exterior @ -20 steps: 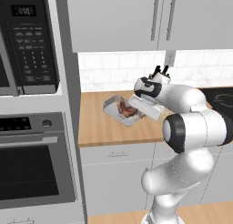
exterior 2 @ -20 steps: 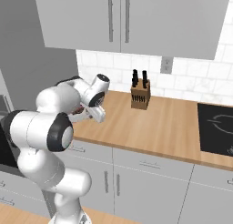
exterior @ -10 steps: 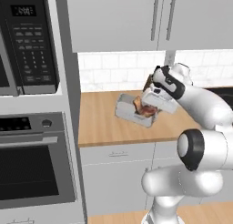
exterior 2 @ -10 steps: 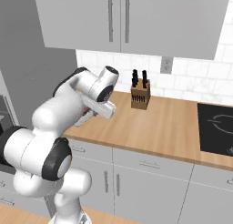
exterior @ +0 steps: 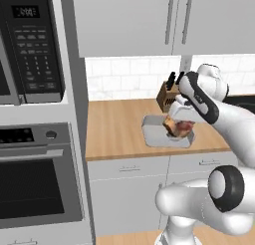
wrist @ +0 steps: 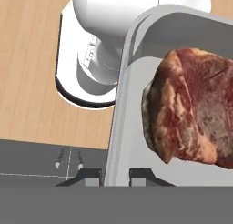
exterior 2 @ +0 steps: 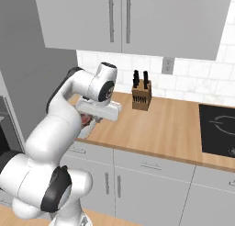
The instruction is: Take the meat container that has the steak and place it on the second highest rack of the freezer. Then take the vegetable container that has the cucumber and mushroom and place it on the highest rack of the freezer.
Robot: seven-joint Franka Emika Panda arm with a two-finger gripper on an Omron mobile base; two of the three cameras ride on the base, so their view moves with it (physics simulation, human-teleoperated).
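Against the backsplash, at the back edge of the wooden counter (exterior 2: 174, 128): knife block (exterior 2: 141, 97), upright, dark handles up. Left of the counter's left edge: tall unit with microwave (exterior: 30, 45) above oven (exterior: 35, 189). Overhead: grey wall cabinets (exterior 2: 133, 18). Toward the counter's right edge: black cooktop (exterior 2: 218, 135).

Over the counter's front left part: meat container (exterior: 167, 134), a grey tray, held up off the wood and tipped. Inside: steak (wrist: 193, 111), red-brown, slid against the tray wall.

Reaching from the base, bent sharply at the elbow, wrist turned downward: white arm (exterior 2: 59, 124). Gripper (wrist: 115, 176) pressed nearly together, pinching the container's thin rim between both fingertips (wrist: 91, 177); rim edge-on between them in the hand view.
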